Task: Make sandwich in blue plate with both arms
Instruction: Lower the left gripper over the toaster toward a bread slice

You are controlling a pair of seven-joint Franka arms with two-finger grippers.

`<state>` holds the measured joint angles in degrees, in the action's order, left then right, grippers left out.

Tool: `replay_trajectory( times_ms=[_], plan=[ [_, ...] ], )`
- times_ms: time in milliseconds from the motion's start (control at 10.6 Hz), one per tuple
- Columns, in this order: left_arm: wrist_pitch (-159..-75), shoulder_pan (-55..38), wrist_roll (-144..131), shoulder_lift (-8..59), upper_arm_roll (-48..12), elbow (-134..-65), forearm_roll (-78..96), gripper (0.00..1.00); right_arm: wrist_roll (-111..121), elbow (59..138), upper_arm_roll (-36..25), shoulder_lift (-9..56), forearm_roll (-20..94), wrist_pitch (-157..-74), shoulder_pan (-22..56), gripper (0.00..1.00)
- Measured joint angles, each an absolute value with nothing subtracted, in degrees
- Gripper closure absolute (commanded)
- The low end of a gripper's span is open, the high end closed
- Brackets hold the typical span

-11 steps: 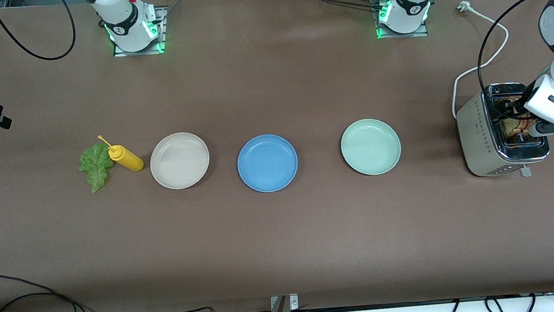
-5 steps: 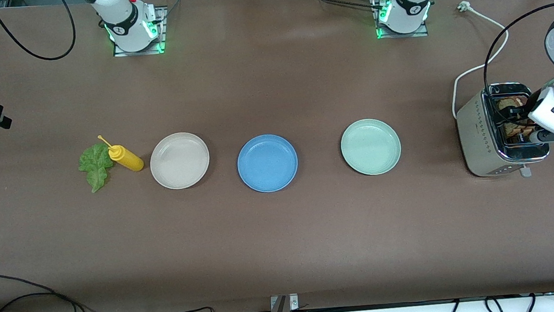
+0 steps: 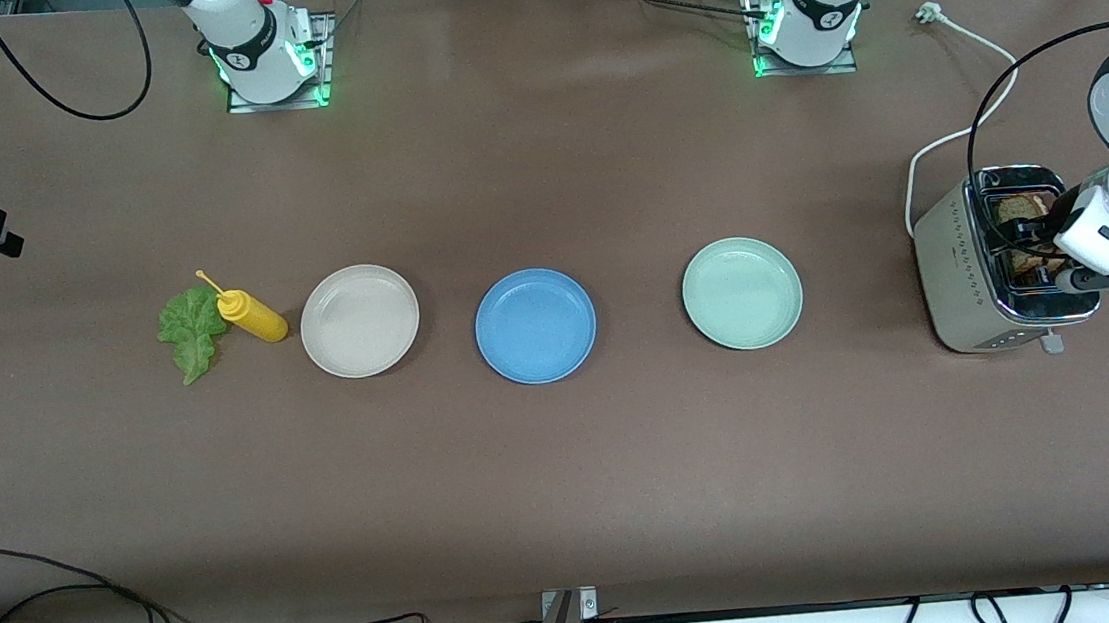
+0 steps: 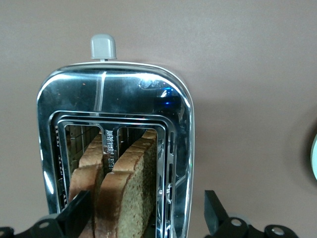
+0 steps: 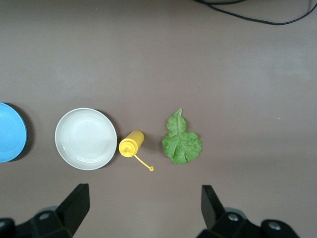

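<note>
The left hand (image 4: 143, 218) hangs over the toaster (image 3: 997, 263) at the left arm's end of the desk (image 3: 568, 471), its fingers spread wide apart and holding nothing. Two bread slices (image 4: 126, 183) stand upright in the slots just below it, one finger (image 4: 74, 213) outside one slice and the other finger out past the toaster's shiny wall. That spacing is the risk: closing from here, the hand could pinch the metal rim along with the bread, or clamp both slices at once and jam them in the slots. A grip too near the crust could also crumble the slice.

The right hand (image 5: 141, 213) waits high above the desk with its fingers also wide apart and empty, over the lettuce leaf (image 3: 190, 328) and the yellow bottle (image 3: 254, 318), which lie close together. Reaching for the leaf could knock the bottle.

The blue plate (image 3: 539, 361) sits bare at the middle of the desk, between a white plate (image 3: 363, 363) and a green plate (image 3: 745, 335).
</note>
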<state>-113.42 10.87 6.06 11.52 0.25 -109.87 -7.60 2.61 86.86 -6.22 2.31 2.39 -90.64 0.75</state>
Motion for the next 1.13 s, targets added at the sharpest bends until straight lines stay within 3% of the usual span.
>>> replay_trajectory(
  times_ms=[662,756,945,1134],
  plan=[
    [-108.29,10.97,4.80,11.67,-0.17,-110.39,-6.65,0.00,2.61,86.86,-6.22,2.31,2.39,-90.63,0.75,0.00],
    [-107.63,10.97,4.69,11.67,-0.15,-110.44,-6.59,0.11,2.61,86.86,-6.22,2.31,2.39,-90.63,0.75,0.00],
    [-107.12,10.98,4.58,11.67,-0.15,-110.71,-6.27,0.46,2.61,86.86,-6.22,2.31,2.39,-90.63,0.75,0.00],
    [-106.31,10.98,4.58,11.67,-0.15,-110.78,-5.93,0.49,2.61,86.86,-6.22,2.31,2.39,-90.63,0.76,0.00]
  ],
)
